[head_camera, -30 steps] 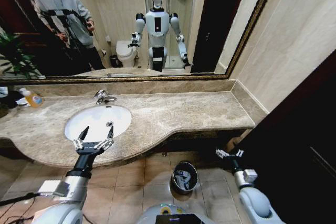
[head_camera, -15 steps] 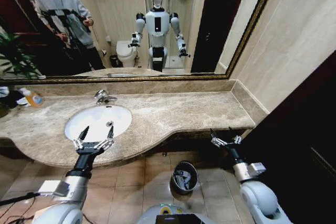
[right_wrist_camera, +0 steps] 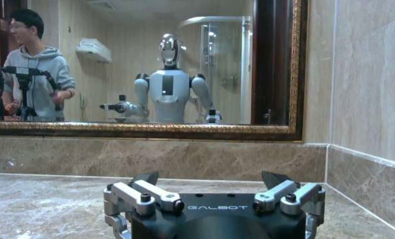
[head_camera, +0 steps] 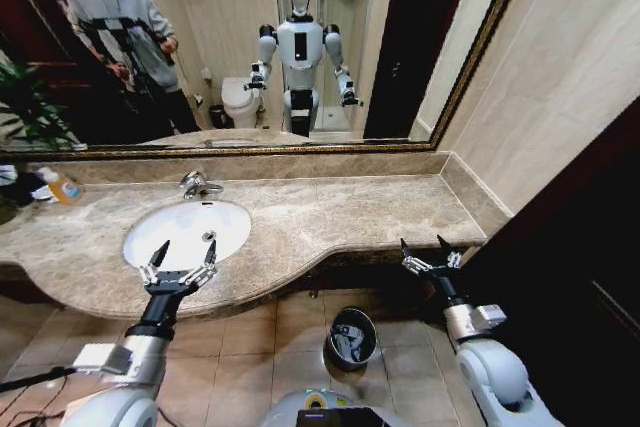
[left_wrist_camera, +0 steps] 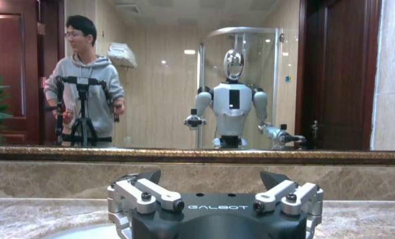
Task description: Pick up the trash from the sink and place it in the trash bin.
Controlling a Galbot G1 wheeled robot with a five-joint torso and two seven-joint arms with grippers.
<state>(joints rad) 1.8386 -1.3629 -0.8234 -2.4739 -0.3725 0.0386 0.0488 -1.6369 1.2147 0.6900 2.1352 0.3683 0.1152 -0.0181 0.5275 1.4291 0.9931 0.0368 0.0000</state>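
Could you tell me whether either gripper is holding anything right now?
Nothing is held: the left gripper above the sink's near rim and the right gripper have open, empty jaws.

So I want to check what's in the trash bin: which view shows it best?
The head view: the trash bin stands on the floor below the countertop, its inside visible. Both wrist views face the mirror and countertop instead.

We note the sink (head_camera: 187,232) set in the countertop (head_camera: 340,212) at left; trash bin (head_camera: 352,336) on floor below, before it.
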